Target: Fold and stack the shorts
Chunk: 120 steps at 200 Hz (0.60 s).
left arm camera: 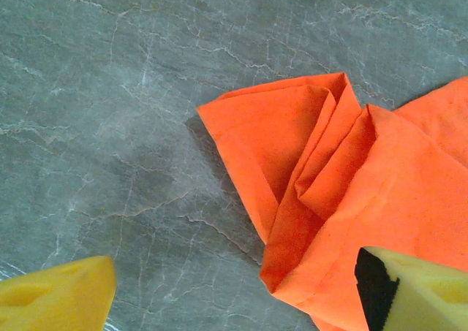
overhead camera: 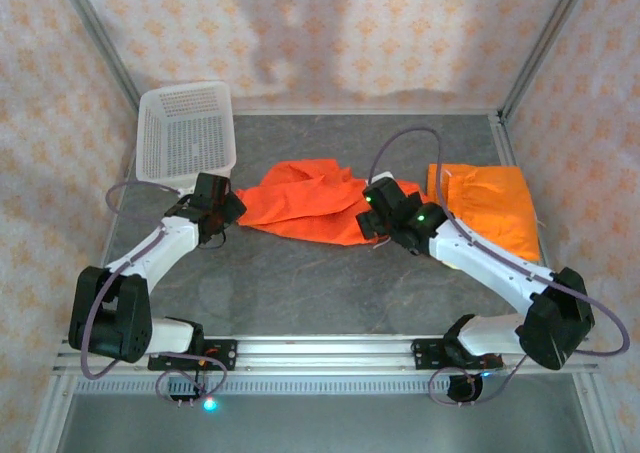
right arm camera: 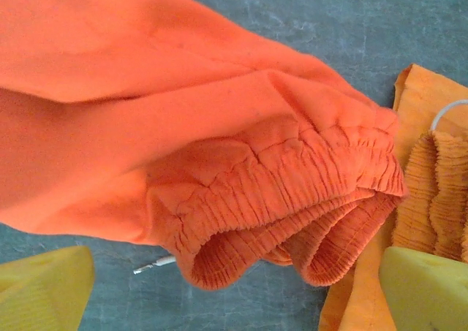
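Surface: grey veined table, with flower-patterned walls behind it and on both sides.
Basket: white mesh basket at the far left of the table, apart from the cloth.
Deep orange shorts: rumpled across the middle of the table, between the two grippers. The folded leg corner lies at the left end and the gathered waistband at the right.
Lighter orange shorts: lying flat at the far right, just beside that waistband, with a white drawstring showing.
Left gripper: above the leg corner with its fingers spread wide and nothing clamped. One yellow pad overlaps the cloth, possibly touching; hard to tell.
Right gripper: above the waistband, fingers spread wide and released.
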Tool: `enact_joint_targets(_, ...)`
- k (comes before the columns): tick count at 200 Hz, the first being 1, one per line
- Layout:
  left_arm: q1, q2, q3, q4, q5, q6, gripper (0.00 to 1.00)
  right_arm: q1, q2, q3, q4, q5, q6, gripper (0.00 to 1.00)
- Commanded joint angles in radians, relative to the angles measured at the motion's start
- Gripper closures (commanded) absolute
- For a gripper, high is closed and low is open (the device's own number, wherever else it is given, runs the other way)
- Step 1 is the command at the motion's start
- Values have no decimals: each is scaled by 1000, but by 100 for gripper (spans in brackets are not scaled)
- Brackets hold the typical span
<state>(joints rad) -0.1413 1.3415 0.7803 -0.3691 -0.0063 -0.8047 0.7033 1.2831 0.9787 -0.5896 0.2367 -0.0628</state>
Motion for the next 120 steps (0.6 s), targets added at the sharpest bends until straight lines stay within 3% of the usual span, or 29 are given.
enact_joint_targets(1, 7, 16, -3, 19, 2, -6, 15, -6, -24, -18, 33, 20, -79, 1)
enact_joint_targets(51, 7, 27, 7, 15, 14, -3, 16, -5, -39, -44, 33, -13, -218, 1)
enact_joint_targets(120, 8, 44, -1, 12, 30, -1, 18, 13, -20, -72, -9, 57, -454, 19)
